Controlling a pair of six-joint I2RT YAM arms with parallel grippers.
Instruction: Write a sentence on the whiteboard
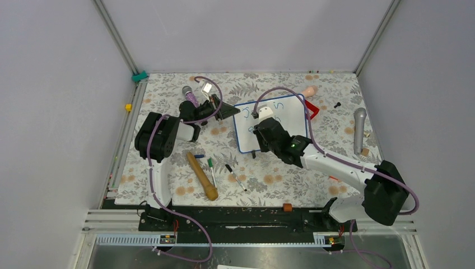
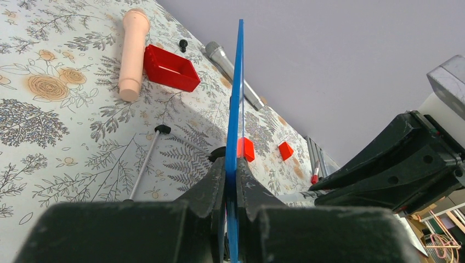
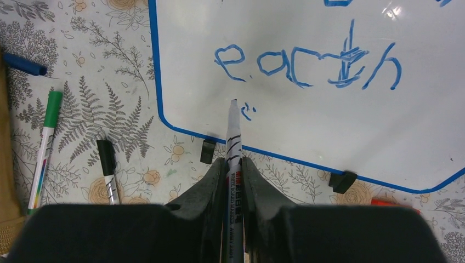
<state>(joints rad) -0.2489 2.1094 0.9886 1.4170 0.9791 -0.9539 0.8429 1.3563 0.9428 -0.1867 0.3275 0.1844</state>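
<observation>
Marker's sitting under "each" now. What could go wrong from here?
1. White space for another line lies between "each" and the bottom frame of the whiteboard, but a second one may get cramped.
2. The left gripper pinches only the board's thin edge; pressure from the marker in the right gripper could shift it.

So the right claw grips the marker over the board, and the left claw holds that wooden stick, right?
Not quite. The left gripper is shut on the blue edge of the whiteboard, not on the wooden stick, which lies loose on the table; the left wrist view shows this. The right gripper does grip the marker over the whiteboard.
</observation>
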